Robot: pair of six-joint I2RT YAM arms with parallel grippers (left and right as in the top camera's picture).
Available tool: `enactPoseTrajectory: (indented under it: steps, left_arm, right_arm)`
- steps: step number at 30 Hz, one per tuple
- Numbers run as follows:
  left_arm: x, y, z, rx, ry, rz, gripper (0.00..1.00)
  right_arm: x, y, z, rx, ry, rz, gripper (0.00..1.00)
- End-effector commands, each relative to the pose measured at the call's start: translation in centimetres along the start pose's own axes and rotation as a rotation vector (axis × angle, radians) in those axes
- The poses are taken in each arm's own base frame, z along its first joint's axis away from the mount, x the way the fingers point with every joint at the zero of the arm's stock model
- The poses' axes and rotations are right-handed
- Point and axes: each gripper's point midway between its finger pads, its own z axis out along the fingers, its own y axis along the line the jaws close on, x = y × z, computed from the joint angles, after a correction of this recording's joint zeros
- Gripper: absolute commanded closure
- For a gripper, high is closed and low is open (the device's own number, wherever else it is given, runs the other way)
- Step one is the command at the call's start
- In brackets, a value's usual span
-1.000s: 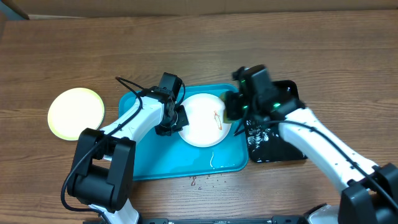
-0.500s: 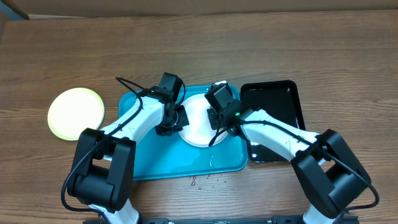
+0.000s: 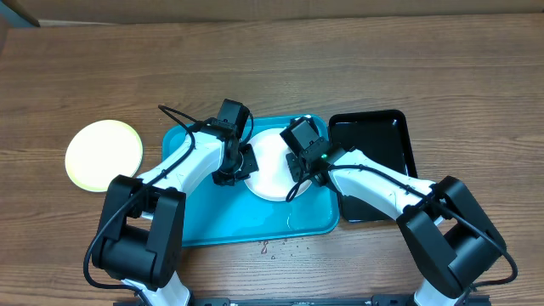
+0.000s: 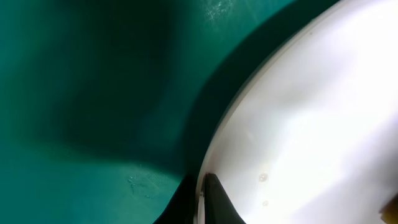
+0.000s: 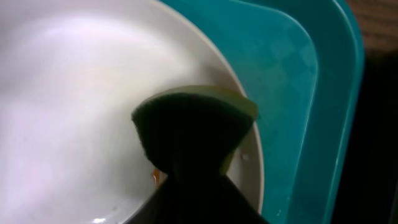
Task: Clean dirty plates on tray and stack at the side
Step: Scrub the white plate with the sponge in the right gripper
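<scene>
A white plate (image 3: pixel 270 168) lies on the cyan-blue tray (image 3: pixel 223 223). My left gripper (image 3: pixel 244 163) is shut on the plate's left rim (image 4: pixel 214 143), one finger above and one below it. My right gripper (image 3: pixel 297 166) is shut on a dark green sponge (image 5: pixel 191 134) with a yellow edge, pressed onto the plate's right side (image 5: pixel 74 93). A small reddish-brown smear (image 5: pixel 153 177) shows beside the sponge. A pale yellow-green plate (image 3: pixel 104 154) lies on the table left of the tray. A third plate is not in view.
A glossy black tray (image 3: pixel 378 144) sits right of the blue tray, partly under my right arm. Small reddish specks (image 3: pixel 270 247) lie on the wooden table (image 3: pixel 425 68) in front of the blue tray. A whitish streak (image 3: pixel 291 223) lies on the tray's front right.
My right gripper came down with the sponge on the white plate. My left gripper has stayed on the plate's rim.
</scene>
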Motion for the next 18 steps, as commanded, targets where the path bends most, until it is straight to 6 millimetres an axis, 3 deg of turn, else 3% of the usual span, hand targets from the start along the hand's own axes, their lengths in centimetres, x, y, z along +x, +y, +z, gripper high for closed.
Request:
enactPoseTrajectory:
  steps: [1,9,14,18]
  left_arm:
    - [2.2,1.7,2.2,-0.077,0.076,-0.011,0.96]
    - [2.1,1.8,2.2,-0.079,0.074,-0.011,0.96]
    - [2.0,1.7,2.2,-0.075,0.069,-0.01,0.96]
    - [2.0,1.7,2.2,-0.075,0.069,-0.01,0.96]
  right_arm:
    - [0.2,-0.2,0.0,0.014,0.009,0.034,0.96]
    - [1.8,-0.7,0.6,0.027,0.042,0.078,0.96]
    - [3.3,2.0,1.5,-0.139,0.062,0.133,0.96]
    - [4.5,1.9,1.7,-0.141,0.097,0.232,0.96]
